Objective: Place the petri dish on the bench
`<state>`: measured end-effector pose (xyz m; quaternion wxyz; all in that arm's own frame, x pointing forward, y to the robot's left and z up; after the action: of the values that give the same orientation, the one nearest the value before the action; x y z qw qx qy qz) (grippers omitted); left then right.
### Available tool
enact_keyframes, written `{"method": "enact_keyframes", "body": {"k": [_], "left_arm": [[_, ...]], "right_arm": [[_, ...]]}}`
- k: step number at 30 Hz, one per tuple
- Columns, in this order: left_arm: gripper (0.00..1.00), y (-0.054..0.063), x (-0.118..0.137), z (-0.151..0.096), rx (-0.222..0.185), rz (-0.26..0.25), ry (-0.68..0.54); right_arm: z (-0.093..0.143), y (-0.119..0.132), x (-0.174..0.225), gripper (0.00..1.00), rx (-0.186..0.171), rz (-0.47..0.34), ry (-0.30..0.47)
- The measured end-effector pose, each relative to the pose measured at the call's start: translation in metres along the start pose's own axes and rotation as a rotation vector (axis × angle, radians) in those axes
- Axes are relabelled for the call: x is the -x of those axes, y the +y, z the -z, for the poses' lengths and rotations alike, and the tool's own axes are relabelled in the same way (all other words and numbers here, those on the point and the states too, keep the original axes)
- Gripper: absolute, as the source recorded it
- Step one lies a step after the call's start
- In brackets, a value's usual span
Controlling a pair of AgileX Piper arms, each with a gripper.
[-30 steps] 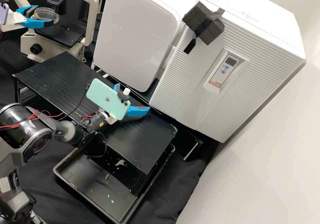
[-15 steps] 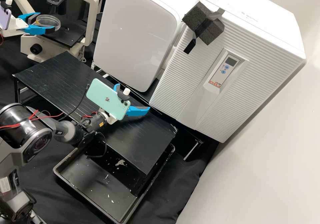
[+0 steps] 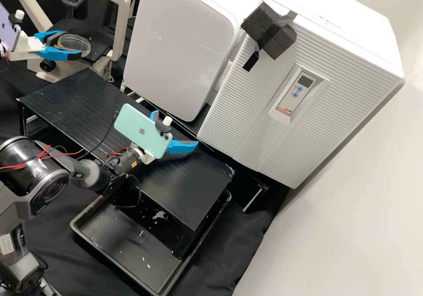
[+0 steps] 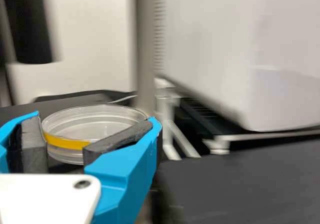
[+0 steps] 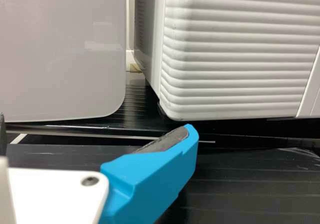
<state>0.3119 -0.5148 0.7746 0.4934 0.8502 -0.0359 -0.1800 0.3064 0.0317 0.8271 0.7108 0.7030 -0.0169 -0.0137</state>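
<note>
Left gripper point(image 3: 72, 45) has shifted toward 5 o'clock since a second ago, petri dish point(image 3: 78, 43) travelling with it. Right gripper point(image 3: 176, 129) has kept its place. Clock laid over the high view, 12 at the top.

Left gripper, at 10 o'clock: clenched on the dish, dark pads point(image 4: 119, 141) bearing on its sides. Dish clear, round, roughly level, a yellow band round part of the wall; held in the air, not on the bench point(image 3: 66, 102). Seen against the microscope point(image 3: 122, 27), which stands between 10 and 11. Purple phone point(image 3: 8, 29) mounted behind the grip.

Right gripper, close to dial centre toward 9: released, two blue fingers spread apart, above the black slatted bench top. Mint phone point(image 3: 142, 131) on its mount.

Rest: smooth pale cabinet point(image 3: 185, 45) between 11 and 12; ribbed white cabinet point(image 3: 348, 58) at 2, dark foam blocks point(image 3: 260, 23) fixed to it at 1. Black tray point(image 3: 128, 243) at 7, partly beneath the bench top, pale flecks inside.
</note>
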Motion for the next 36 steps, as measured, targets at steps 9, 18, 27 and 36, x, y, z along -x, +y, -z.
{"method": "enact_keyframes", "body": {"k": [9, 18, 27, 36], "left_arm": [[0.00, -0.014, -0.009, -0.066, -0.096, 0.057, -0.266], [0.00, -0.023, -0.029, -0.102, -0.102, 0.148, -0.409], [0.00, -0.025, -0.020, -0.129, -0.097, 0.201, -0.538], [0.00, -0.023, -0.024, -0.150, -0.126, 0.207, -0.633]], "right_arm": [[0.000, 0.000, 0.000, 1.00, 0.000, 0.000, 0.000], [0.000, 0.000, 0.000, 1.00, 0.000, 0.000, 0.000], [0.000, 0.000, 0.000, 1.00, 0.000, 0.000, 0.000], [0.000, 0.000, 0.000, 1.00, 0.000, 0.000, 0.000]]}}
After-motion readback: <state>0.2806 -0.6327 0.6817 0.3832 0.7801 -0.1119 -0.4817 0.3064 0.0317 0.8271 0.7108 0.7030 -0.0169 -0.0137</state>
